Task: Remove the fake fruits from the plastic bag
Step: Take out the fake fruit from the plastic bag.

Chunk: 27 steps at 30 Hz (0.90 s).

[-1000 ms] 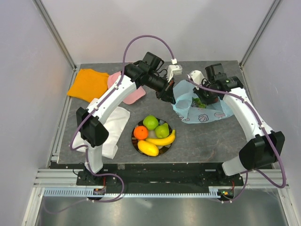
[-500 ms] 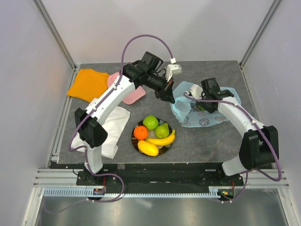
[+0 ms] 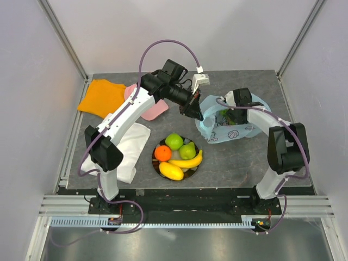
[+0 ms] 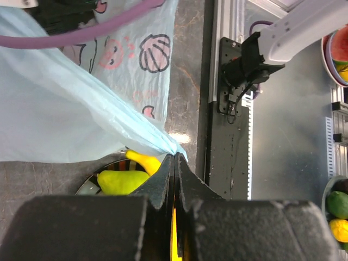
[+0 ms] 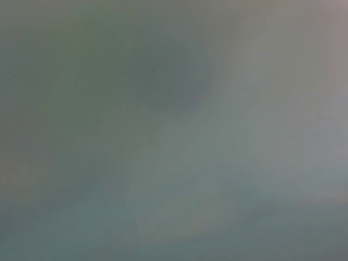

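Blue plastic bag (image 3: 239, 132) rim clamped in left pincer (image 4: 175, 161) — apparently holding its mouth up | right pincer (image 3: 229, 111) reaches inside toward green fruit (image 3: 223, 115) — open or closed, cannot tell

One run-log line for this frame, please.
left gripper: shut on plastic bag edge | right gripper: inside bag, state unclear | plate: five fake fruits | bag: green item inside

Right arm (image 3: 260, 116) folded into plastic bag (image 3: 215, 134) (bag bunched)
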Motion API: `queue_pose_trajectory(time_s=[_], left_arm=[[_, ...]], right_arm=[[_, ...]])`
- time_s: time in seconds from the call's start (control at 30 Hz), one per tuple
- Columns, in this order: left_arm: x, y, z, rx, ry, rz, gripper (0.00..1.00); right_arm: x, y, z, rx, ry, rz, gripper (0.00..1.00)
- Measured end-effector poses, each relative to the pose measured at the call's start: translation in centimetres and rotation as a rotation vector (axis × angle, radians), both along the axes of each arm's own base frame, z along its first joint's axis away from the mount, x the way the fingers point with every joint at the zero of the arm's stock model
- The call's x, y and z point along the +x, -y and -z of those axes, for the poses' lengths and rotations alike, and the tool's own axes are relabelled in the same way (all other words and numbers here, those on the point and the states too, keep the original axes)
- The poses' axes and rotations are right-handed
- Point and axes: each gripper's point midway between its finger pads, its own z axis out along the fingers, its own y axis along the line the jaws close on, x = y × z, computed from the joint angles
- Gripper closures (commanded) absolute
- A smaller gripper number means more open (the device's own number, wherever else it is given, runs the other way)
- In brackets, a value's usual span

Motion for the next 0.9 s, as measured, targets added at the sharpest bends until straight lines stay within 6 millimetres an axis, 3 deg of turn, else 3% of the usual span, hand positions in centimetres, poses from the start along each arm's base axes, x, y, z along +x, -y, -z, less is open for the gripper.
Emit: queue_pose_trajectory(time_s=[0.13,0.3,0.47,0.6,0.77,0.9], left_arm=[[-0.4,0.1,-0.3,-0.018,-0.014,0.021,0.98],[-0.8,0.3,-0.3,-0.035,-0.033,0.042,0.99],[-0.9,0.5,0.2,-0.039,-0.056,0.055,0.99],[-0.7,0.7,0.6,-0.035,-0.063,0.054,0.98],[-0.8,0.6,1.1,-0.027,-0.075,0.052,0.98],[-0.7,0.7,1.5,-0.021,-0.088,0.052,0.99]], right_arm=[[1.1,1.2,1.9,0.041,-0.019,0.094,0.22],[3.6,2.7,2.2,0.121,0.026,0.214,0.19],[6.0,2.5,2.9,0.233,0.051,0.255,0.15],[7.6,1.6,4.9,0.308,0.038,0.263,0.25],[10.5,1.0,4.7,0.405,0.109,0.246,0.53],[10.9,1.0,4.6,0.469,0.137,0.212,0.63]])
